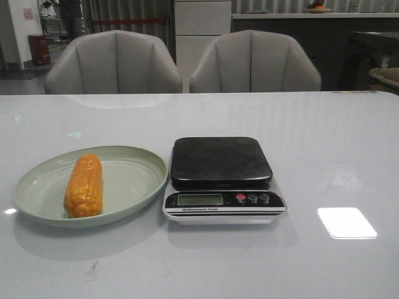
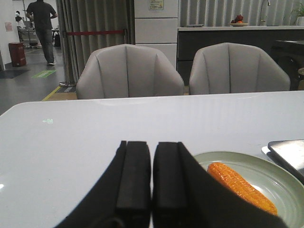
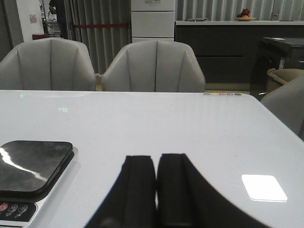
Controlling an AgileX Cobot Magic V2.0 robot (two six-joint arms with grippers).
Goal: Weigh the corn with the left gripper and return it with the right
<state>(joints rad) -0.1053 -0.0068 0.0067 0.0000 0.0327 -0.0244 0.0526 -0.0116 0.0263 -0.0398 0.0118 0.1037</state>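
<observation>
The corn, an orange-yellow cob, lies lengthwise in a pale green plate at the front left of the white table. It also shows in the left wrist view, in the plate. A kitchen scale with a dark empty platform stands right of the plate. My left gripper is slightly open and empty, above the table beside the plate. My right gripper is slightly open and empty, to the right of the scale. Neither gripper shows in the front view.
Two grey chairs stand behind the table's far edge. A bright light reflection lies on the table right of the scale. A person walks in the far background.
</observation>
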